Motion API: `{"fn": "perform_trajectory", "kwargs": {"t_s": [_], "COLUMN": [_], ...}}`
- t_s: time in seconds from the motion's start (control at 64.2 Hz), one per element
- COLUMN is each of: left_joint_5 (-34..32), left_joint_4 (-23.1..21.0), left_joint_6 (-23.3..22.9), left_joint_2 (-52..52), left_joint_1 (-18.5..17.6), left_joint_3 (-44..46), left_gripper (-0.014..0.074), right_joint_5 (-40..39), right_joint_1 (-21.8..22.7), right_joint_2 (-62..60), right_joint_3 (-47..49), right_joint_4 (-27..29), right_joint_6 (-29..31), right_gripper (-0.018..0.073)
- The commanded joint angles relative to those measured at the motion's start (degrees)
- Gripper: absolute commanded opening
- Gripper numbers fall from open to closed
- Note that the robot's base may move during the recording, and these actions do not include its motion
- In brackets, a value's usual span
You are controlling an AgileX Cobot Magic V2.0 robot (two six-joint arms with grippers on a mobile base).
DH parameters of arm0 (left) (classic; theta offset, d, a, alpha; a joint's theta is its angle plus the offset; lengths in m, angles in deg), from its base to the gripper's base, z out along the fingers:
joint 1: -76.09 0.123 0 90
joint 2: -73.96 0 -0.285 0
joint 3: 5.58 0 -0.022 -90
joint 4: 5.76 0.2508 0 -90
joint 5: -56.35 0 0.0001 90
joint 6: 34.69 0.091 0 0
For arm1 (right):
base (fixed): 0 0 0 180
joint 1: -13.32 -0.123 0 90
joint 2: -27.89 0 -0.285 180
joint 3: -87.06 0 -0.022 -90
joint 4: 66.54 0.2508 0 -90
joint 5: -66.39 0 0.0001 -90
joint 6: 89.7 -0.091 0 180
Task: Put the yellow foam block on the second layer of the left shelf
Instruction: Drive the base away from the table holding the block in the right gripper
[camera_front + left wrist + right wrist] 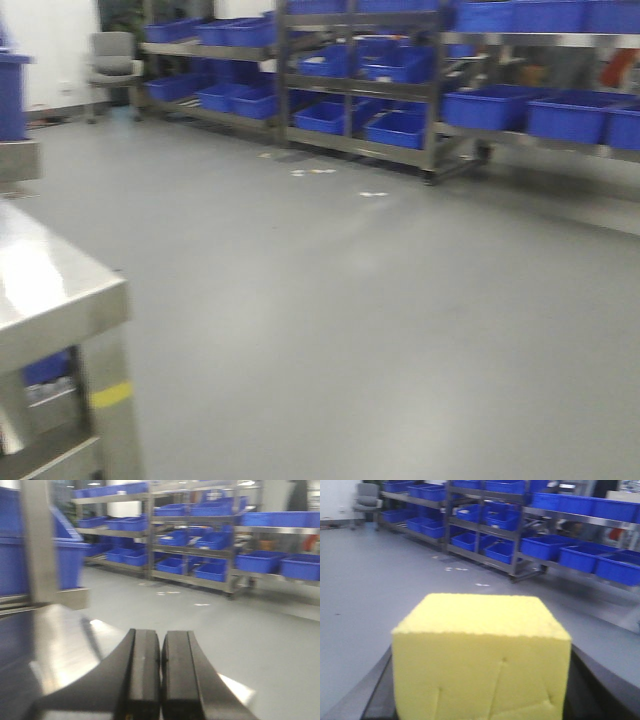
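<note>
Grey floor (380, 320), long metal shelves (430, 90) stacked with blue bins (575, 115), steel bench (50, 290) at left, yellow foam block (480, 645) clamped in the right end effector (480, 690), left end effector (161, 675) clenched on nothing above the bench.

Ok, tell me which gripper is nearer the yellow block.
Right. The right gripper grips the block between its fingers. The left gripper is shut and empty above a steel table, with no block in its view.
</note>
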Motion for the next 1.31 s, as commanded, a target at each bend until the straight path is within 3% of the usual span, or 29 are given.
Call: {"fn": "perform_trajectory", "kwargs": {"t_s": [0.0, 1.292], "left_joint_5": [-4.7, -4.7], "left_joint_4": [-0.3, -0.3], "left_joint_6": [-0.2, -0.2], "left_joint_2": [1.2, 1.2], "left_joint_1": [-0.1, -0.1], "left_joint_3": [-1.5, -1.5], "left_gripper": [0.0124, 0.0124], "right_joint_5": [-5.6, -5.6], "right_joint_1": [0.3, 0.3], "right_joint_2": [0.5, 0.5], "right_joint_3": [1.5, 1.5], "right_joint_4": [-0.6, -0.6], "right_joint_6": [0.8, 0.8], "right_gripper": [0.0517, 0.0517]}}
